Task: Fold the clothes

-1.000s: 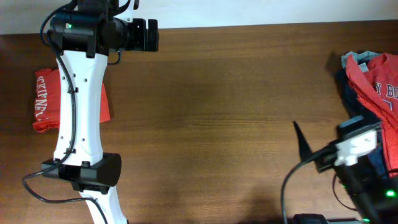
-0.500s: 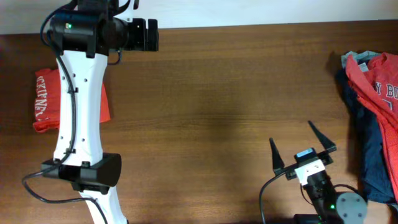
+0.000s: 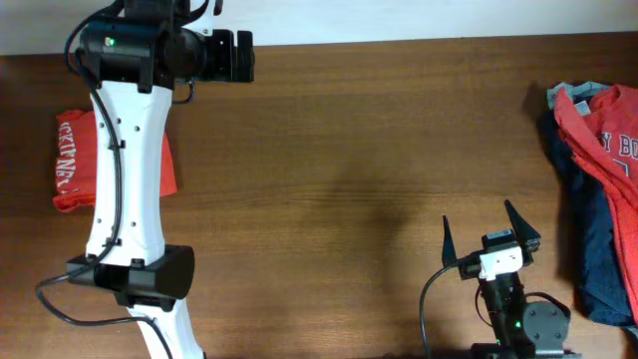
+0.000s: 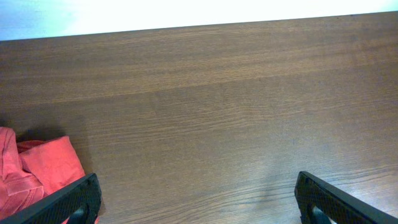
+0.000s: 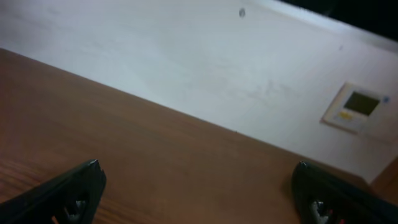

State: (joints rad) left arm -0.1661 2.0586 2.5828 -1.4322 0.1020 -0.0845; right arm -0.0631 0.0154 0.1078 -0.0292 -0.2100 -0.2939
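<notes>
Well, both arms are empty-handed. Over at nine o'clock on the wooden table (image 3: pixel 349 150) lies a folded orange-red T-shirt (image 3: pixel 72 150) with white lettering along one side, partly hidden under the left arm. The left gripper (image 4: pixel 199 205) sits up near eleven o'clock, its fingers spread wide over bare wood, a corner of that shirt close to one finger. At three o'clock lies a heap of clothes (image 3: pixel 598 140), red on top of navy. The right gripper (image 3: pixel 485 231), near five o'clock, stands wide apart and holds nothing.
</notes>
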